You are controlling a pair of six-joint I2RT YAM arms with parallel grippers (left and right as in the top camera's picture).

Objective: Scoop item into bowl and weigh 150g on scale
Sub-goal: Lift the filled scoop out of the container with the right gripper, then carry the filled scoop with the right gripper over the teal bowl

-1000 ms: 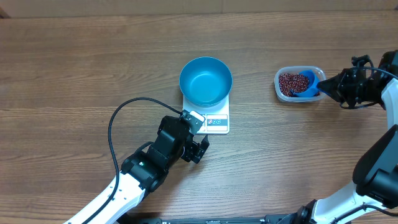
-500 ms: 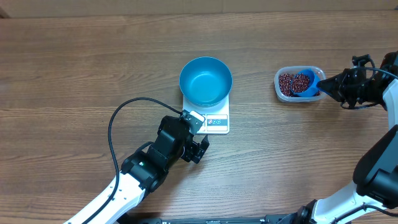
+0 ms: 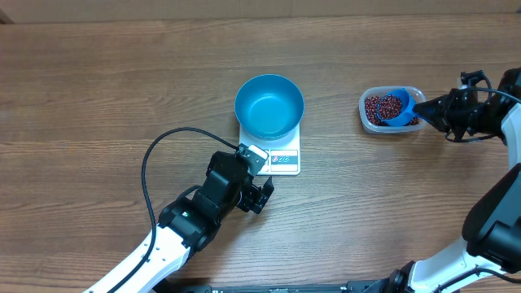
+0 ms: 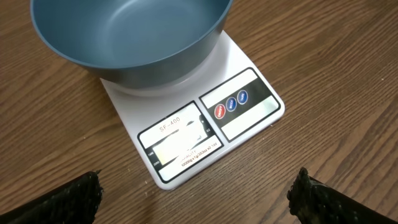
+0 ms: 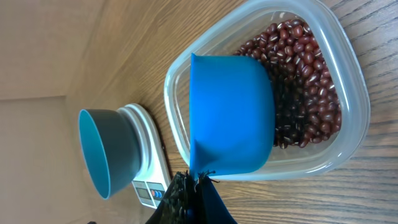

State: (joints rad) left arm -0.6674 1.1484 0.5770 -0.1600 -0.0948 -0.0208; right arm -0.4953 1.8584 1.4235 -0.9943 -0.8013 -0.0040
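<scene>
Blue bowl [image 3: 269, 106] sits on white scale [image 3: 285, 160]. Clear tub [image 3: 368, 120] at bowl's 3 o'clock, well apart, with red-brown beans [image 3: 376, 108] heaped inside. Right gripper [image 3: 431, 112] clamped tight on handle of blue scoop [image 3: 398, 107]; scoop cup in tub, on the beans. Left gripper [image 3: 262, 194] at scale's 6 o'clock, jaws spread wide, holding nothing.

The bowl [image 3: 269, 106] is plain blue, greyer on its outside. Under it the scale [image 3: 286, 161] is white, with black-edged panels, one red button [image 4: 220, 111] and two blue ones. On the right, the beans [image 5: 308, 68] are dark red-brown with small pale flecks, in a clear tub [image 5: 356, 106]. The scoop [image 5: 231, 115] is bright blue. The table [image 3: 98, 81] is brown wood grain.
</scene>
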